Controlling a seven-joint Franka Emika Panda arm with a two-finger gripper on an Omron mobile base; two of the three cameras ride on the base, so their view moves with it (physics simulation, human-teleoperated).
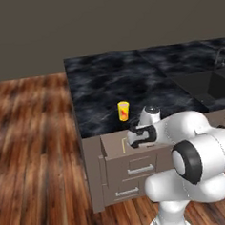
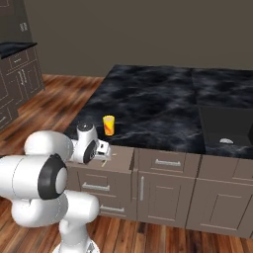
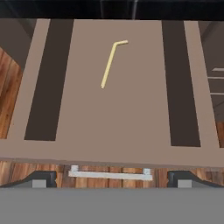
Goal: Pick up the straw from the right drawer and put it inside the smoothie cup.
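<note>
**Hovering over the open drawer, straw not yet taken**

Reaching for the straw was the step in hand. The top left drawer [image 3: 113, 118] stood pulled out from the cabinet, its silver bar handle [image 3: 110, 174] at the near edge in the hand view, and the straw [image 3: 109, 64] lay flat on the drawer floor toward the far side, between the two dark side channels, its short bent end pointing off to one side. Nothing touched it.

The pincer [image 3: 112, 178] hung above the front part of the drawer with its jaws spread wide and empty (only the two dark finger tips showed at the bottom of the hand view). In the left base view the pincer [image 1: 138, 136] sat just over the drawer, near the counter's edge.

The smoothie cup [image 1: 124, 111] stood upright on the dark marbled counter [image 1: 131, 79], just behind the drawer and close to the counter's front edge.

Judging from this, the next move called for carrying the hand forward over the straw's long shaft, lowering with the jaws straddling it across its width, and closing. A thin stick lying flat would probably be easy to miss or push aside.
</note>
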